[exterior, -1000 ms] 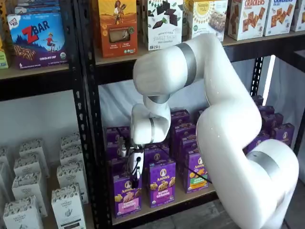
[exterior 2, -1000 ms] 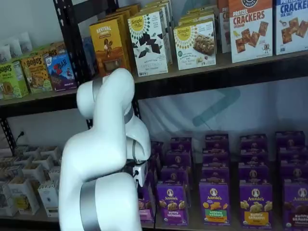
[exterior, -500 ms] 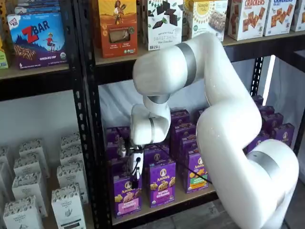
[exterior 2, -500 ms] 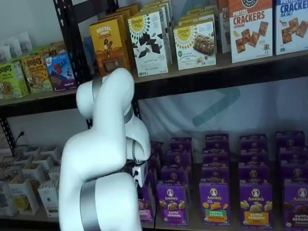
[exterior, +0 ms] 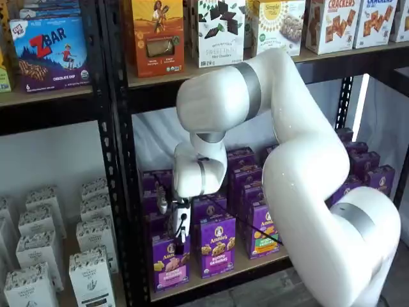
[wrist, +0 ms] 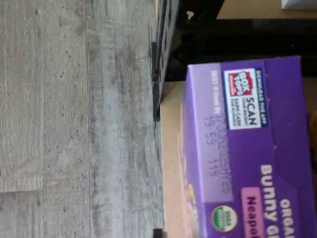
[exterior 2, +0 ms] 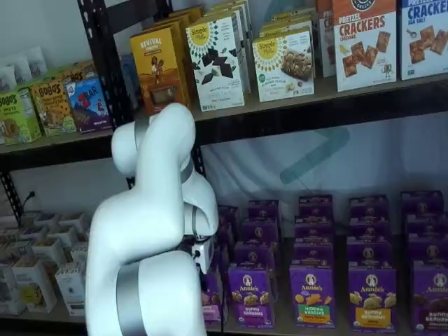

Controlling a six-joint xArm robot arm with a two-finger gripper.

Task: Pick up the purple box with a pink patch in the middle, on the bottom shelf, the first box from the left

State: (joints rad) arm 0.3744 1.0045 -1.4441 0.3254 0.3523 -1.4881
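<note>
One white xArm (exterior: 300, 166), smooth rounded plastic links with two grey bands, reaches down to the front left of the bottom shelf (exterior: 217, 276), a tan wooden board edged by a black metal beam between black perforated uprights. The gripper (exterior: 178, 241) hangs at the top edge of the purple box (exterior: 170, 263); one dark finger shows side-on, so I cannot tell whether the fingers are apart or clamped. The purple box stands upright at the shelf's front left corner, a matte cardboard carton with a round white logo, snack pieces and a pink patch low on its front. Beside it in the front row are four more purple cartons, including one with a purple-white label (exterior: 215, 245) and one with a green patch (exterior: 262, 228). More purple cartons stand in rows behind; count unclear. In the wrist view the purple box's top flap (wrist: 247, 148) fills one side, with one Box Tops sticker, a faint printed date code and a round green seal; grey wood-grain floor planks (wrist: 74, 119) lie beyond the shelf edge. In a shelf view the arm (exterior 2: 150, 231) covers most of the box.
</note>
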